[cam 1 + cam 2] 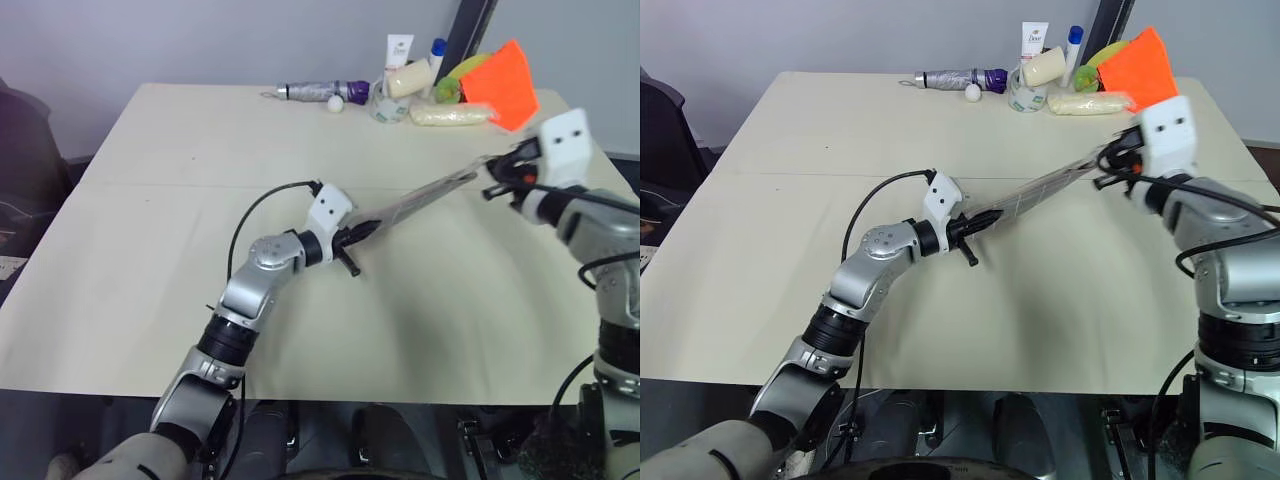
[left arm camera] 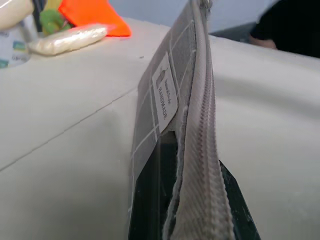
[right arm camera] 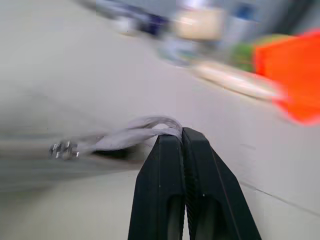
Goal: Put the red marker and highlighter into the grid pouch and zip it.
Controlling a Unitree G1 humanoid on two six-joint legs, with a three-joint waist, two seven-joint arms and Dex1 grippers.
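The grid pouch [image 2: 172,100] is stretched edge-on above the tabletop [image 1: 150,250], so its inside cannot be seen, and in the left wrist view its near end runs off the frame between dark fingers [image 2: 147,200] that are themselves cut off. In the right wrist view the pull cord [image 3: 135,132] and everything at the tabletop's far edge, the orange cloth [image 3: 290,75] included, are smeared by blur. In the head views the right gripper [image 1: 500,175] is large enough to show the pouch's end reaching its fingers.
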